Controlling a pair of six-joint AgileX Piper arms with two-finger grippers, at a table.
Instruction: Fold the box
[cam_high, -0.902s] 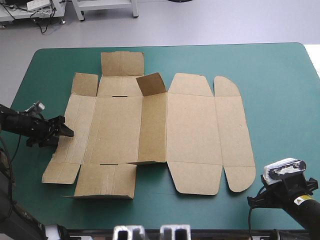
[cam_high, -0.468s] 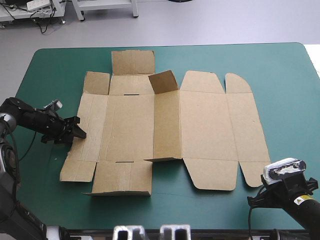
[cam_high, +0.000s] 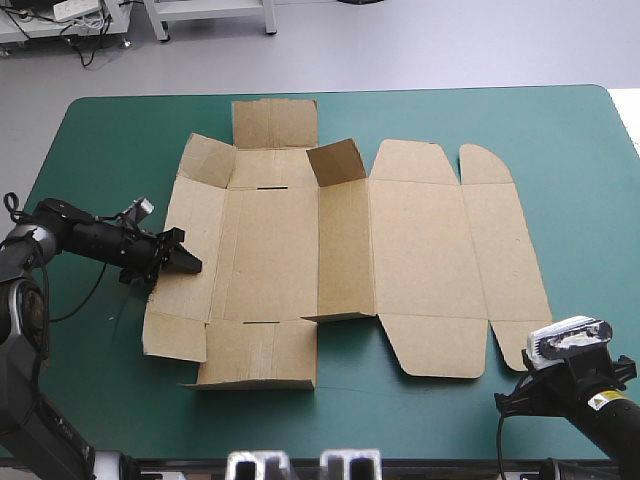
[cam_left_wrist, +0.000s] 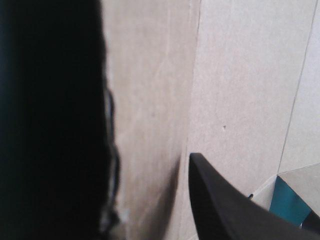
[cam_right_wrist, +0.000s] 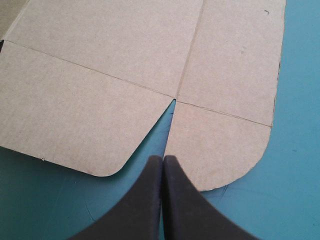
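Note:
The brown box lies spread out as a cut sheet on the teal-green cover. Its left wall panel tilts up a little, and a small flap near the far edge stands raised. My left gripper sits at that left panel, partly open and closing on the box. In the left wrist view, board fills the space between and beyond the fingers of the left gripper. My right gripper is shut and empty, with its tip just short of the notch between two near flaps. It hangs off the near right corner.
Bare teal-green cover lies to the right of the sheet and along the near edge. The table's left edge is close behind my left arm.
The left gripper has moved right, taking the whole sheet with it toward the table's middle. The left wall panel now tilts up. The right arm has not moved.

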